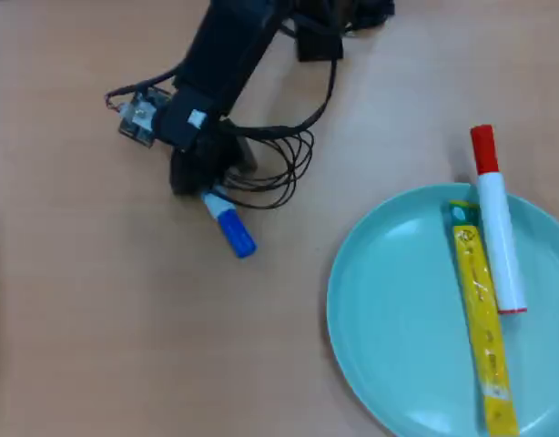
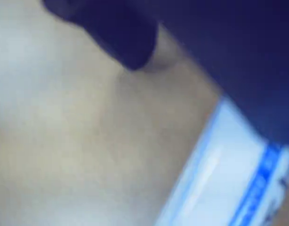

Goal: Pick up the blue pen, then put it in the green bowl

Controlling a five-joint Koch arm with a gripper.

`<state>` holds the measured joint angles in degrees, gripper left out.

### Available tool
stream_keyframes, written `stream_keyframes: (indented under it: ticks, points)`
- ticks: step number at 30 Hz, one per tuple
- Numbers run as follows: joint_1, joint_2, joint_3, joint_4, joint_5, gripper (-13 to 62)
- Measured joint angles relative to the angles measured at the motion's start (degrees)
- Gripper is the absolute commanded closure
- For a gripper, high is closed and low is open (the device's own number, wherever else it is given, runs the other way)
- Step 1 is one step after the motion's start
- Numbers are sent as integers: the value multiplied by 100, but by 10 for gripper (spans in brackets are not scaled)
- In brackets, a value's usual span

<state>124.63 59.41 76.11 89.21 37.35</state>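
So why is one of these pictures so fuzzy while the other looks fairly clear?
The wrist view sits very close to the blue pen and the table, so everything there is out of focus, with a dark gripper part as a smear. The overhead view is evenly lit and only slightly soft; the green bowl shows mild sheen and faint shadows.
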Motion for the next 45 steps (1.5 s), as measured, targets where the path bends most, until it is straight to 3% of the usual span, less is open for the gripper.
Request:
stream_keyframes:
  ticks: [4, 7, 16, 21, 35, 45]
  points:
    - [-35, 9, 158, -237, 9, -15]
    - [-44, 9, 193, -272, 9, 34]
    - [9, 9, 185, -501, 18, 450]
    - [0, 9, 193, -475, 26, 573]
    - [-53, 62, 255, -483, 35, 573]
    - [-202, 888, 457, -466, -352, 573]
